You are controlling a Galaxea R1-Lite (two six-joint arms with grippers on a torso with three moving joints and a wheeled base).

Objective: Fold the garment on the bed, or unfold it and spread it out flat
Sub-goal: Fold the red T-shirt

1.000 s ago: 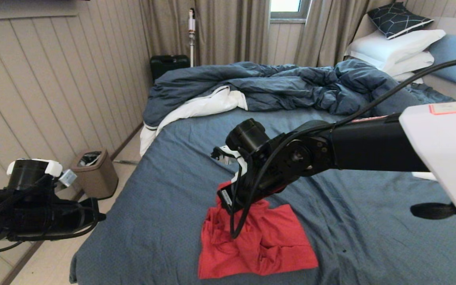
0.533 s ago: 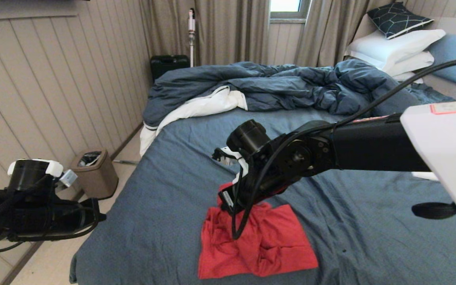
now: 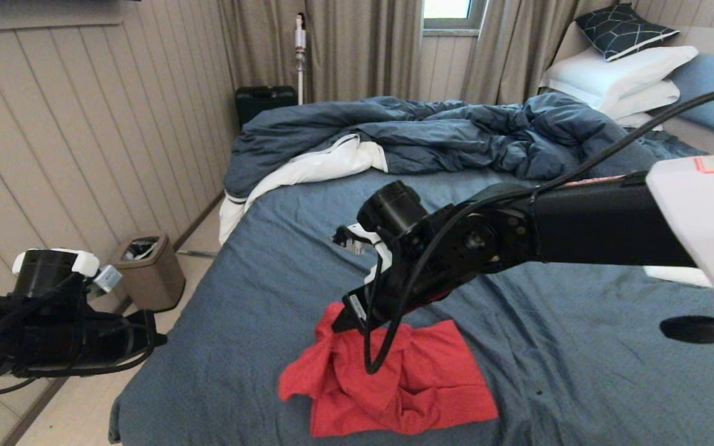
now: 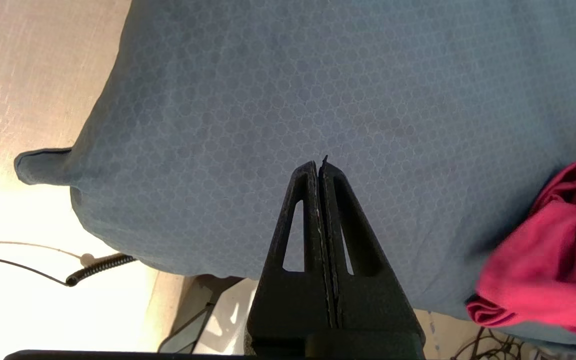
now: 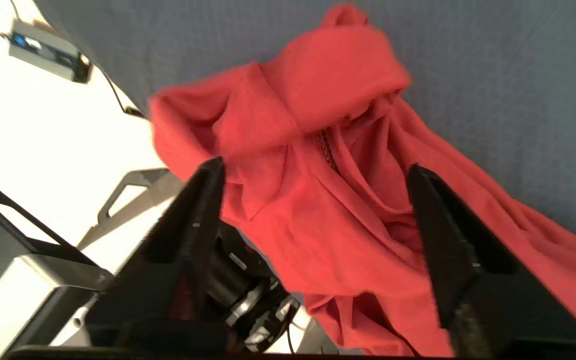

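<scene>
The garment, a red T-shirt, lies crumpled near the front edge of the bed, its print hidden in the folds. One flap sticks out toward the bed's left side. My right gripper hangs just above the garment's far left part. In the right wrist view the right gripper is open, its fingers wide apart over the red cloth and gripping none of it. My left gripper is parked off the bed's left side, shut and empty, with the garment's edge off to one side.
A rumpled dark blue duvet with white lining lies across the far half of the bed, white pillows at the far right. A brown waste bin stands on the floor by the panelled wall on the left.
My right gripper has opened and let go of the garment, then risen a little. The released cloth has dropped and spread out to the left. The left arm has not moved.
</scene>
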